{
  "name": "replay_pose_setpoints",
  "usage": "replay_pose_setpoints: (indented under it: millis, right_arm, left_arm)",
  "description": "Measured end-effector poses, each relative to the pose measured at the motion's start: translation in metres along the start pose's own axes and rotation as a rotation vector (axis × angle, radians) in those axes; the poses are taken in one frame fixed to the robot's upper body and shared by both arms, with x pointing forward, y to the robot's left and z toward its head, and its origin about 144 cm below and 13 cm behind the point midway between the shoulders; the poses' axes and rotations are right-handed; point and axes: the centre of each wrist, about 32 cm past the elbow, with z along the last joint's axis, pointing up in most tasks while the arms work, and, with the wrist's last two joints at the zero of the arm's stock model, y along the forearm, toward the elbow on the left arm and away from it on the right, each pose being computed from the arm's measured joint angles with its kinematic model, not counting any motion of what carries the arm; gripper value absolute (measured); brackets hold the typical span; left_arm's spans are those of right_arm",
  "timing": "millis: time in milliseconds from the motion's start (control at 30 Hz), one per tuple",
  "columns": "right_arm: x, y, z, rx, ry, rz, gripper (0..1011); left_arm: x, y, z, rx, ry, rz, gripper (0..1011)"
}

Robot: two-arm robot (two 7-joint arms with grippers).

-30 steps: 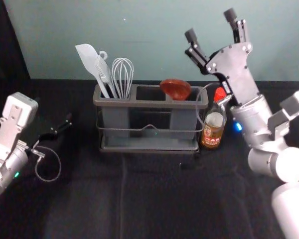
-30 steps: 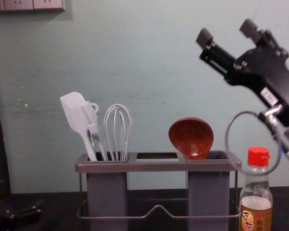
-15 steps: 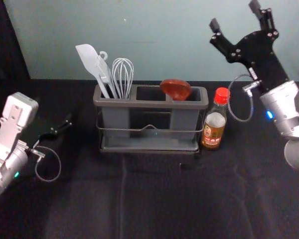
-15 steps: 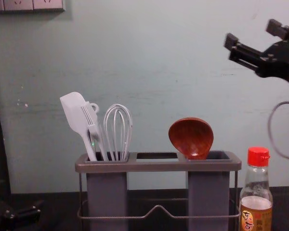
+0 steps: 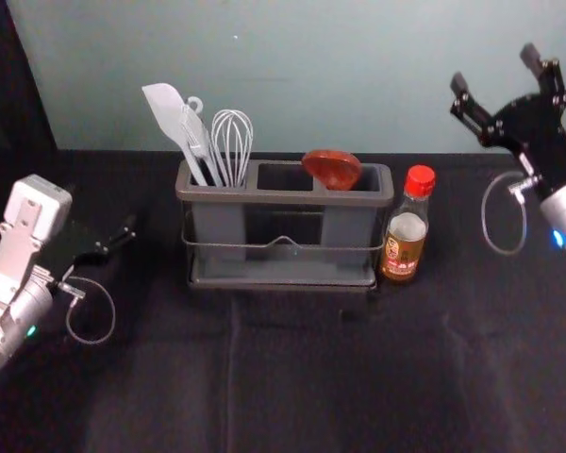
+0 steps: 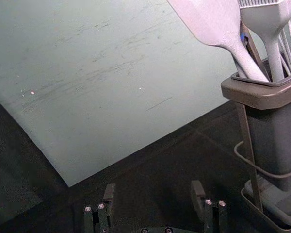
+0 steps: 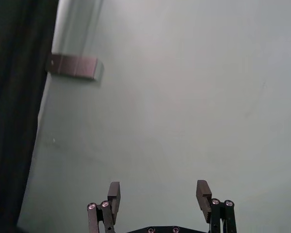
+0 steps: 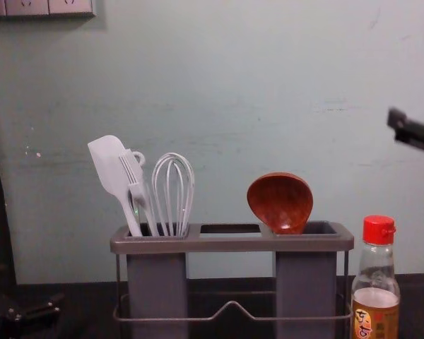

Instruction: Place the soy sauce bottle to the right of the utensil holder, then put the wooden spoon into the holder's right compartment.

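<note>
Reddish-brown, glossy and rounded, the wooden spoon's bowl [image 5: 331, 169] pokes up out of the right compartment of the utensil holder [image 5: 283, 196], leaning toward the middle one; handle's hidden inside. Holder's a smooth grey piece with rounded corners and a thin wire frame that kinks into a little peak at the front. Left compartment has a flat pale spatula [image 8: 109, 155], a bristly-looking brush [image 8: 132, 173] and a balloon-shaped whisk [image 8: 173, 191]. Soy sauce bottle [image 5: 405, 236] is clear with a red cap and a printed label, upright just beside the holder's right end; can't tell if they touch. Dark creased cloth [image 5: 292, 377] underneath, scuffed pale green wall [image 5: 302, 75] behind.

Compared with a second ago, the right gripper [image 5: 493, 71] has backed off further right, up by the wall, and its cable loop [image 5: 505, 213] no longer crosses in front of the bottle. Its fingers are spread with nothing between them. Bottle and spoon haven't budged. Left gripper [image 5: 104, 247] is parked left of the holder, fingers apart too.
</note>
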Motion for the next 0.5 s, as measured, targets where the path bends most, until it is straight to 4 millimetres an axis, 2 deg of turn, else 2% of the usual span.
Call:
replay_pose_setpoints:
  millis: [500]
  right_arm:
    - [-0.007, -0.048, -0.047, -0.176, 0.053, -0.012, 1003]
  left_arm:
    - [0.0, 0.0, 0.0, 0.0, 0.0, 0.0, 1000]
